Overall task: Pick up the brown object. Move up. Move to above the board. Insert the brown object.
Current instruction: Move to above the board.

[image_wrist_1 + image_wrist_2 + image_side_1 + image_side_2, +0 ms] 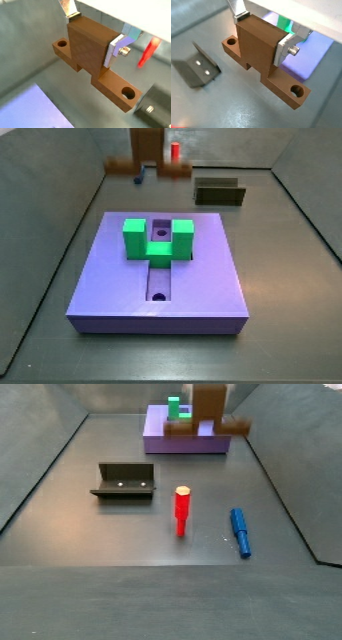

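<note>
No brand, label or writing can be read on any piece. The brown object (93,60) is a matte, wood-coloured T: a squared upright block on a long flat bar with a round hole near each end. In both wrist views the gripper (261,32) is clamped on the upright block, one flat silver finger (67,9) against one face and the other, with a bolt head showing, against the opposite face, so the piece hangs clear of the smooth grey floor.

In a side view the brown object (144,150) sits high at the far end of the scene, beyond the board (120,293); its exact height is hard to judge because the frame cuts it off. The board is a flat purple rectangular slab with a lengthwise slot, small round holes and a bright green U-shaped block (158,239) standing on its far half. A dark L-shaped fixture (221,192) with two small holes stands on the floor to the right of the board's far edge.

In a side view a glossy red peg (182,509) stands upright beside a blue pen-like stick (239,531) lying flat, both well apart from the board (187,442).
</note>
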